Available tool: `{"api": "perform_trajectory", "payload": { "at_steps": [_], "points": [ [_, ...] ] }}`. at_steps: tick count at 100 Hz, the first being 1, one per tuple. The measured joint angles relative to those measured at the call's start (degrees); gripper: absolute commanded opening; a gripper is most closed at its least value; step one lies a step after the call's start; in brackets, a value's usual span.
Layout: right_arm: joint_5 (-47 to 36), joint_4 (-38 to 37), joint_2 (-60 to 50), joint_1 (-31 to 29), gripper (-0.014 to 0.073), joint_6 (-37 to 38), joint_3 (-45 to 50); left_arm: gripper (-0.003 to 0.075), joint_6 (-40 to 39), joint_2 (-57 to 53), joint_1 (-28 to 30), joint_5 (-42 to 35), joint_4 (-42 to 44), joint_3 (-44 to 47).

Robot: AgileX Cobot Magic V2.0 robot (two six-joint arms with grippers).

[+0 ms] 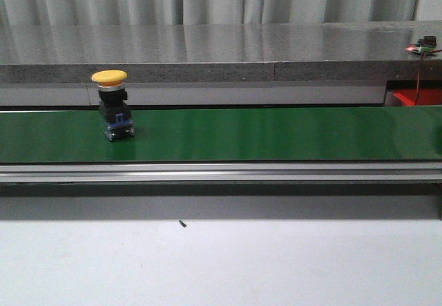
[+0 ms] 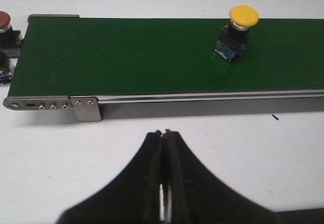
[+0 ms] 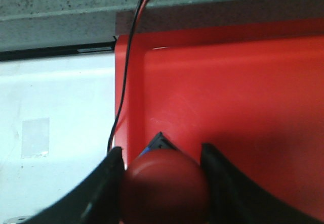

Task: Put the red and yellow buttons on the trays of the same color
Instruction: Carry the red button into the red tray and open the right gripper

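Your right hand [image 3: 161,183] grips red button [image 3: 164,186] over red tray [image 3: 243,92] — seemingly unreleased; left hand [image 2: 165,135] closed, empty; yellow button [image 1: 112,106] waits on belt [image 1: 276,133].

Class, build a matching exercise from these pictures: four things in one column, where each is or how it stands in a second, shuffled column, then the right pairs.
Things
1. yellow button
2. red button
3. left pincer
4. tray

Place or state
A. shut, empty, over the white table
B. red, lying under the right pincer
C. standing on the green belt
D. between the right pincer's fingers, over the tray

Pairs: 1-C, 2-D, 3-A, 4-B
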Motion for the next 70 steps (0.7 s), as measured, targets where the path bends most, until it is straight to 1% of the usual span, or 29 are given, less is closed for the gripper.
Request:
{"api": "perform_trajectory", "payload": {
  "at_steps": [32,54,57,61,64,70],
  "points": [
    [-2.8,0.1,4.9,0.0,0.003,-0.1,0.0,-0.002,0.0,0.0,0.0,0.0,0.0,0.0],
    [-3.1,0.1,7.0,0.0,0.0034,-0.1,0.0,-0.002,0.0,0.0,0.0,0.0,0.0,0.0],
    [-3.3,0.1,7.0,0.0,0.0046,-0.1,0.0,-0.002,0.0,0.0,0.0,-0.1,0.0,0.0],
    [-3.6,0.2,7.1,0.0,0.0092,-0.1,0.0,-0.002,0.0,0.0,0.0,-0.3,0.0,0.0],
    [-3.7,0.2,7.1,0.0,0.0136,-0.1,0.0,-0.002,0.0,0.0,0.0,-0.5,0.0,0.0],
    [-4.0,0.2,7.1,0.0,0.0271,-0.1,0.0,-0.002,0.0,0.0,0.0,-0.8,0.0,0.0]
  ]
}}
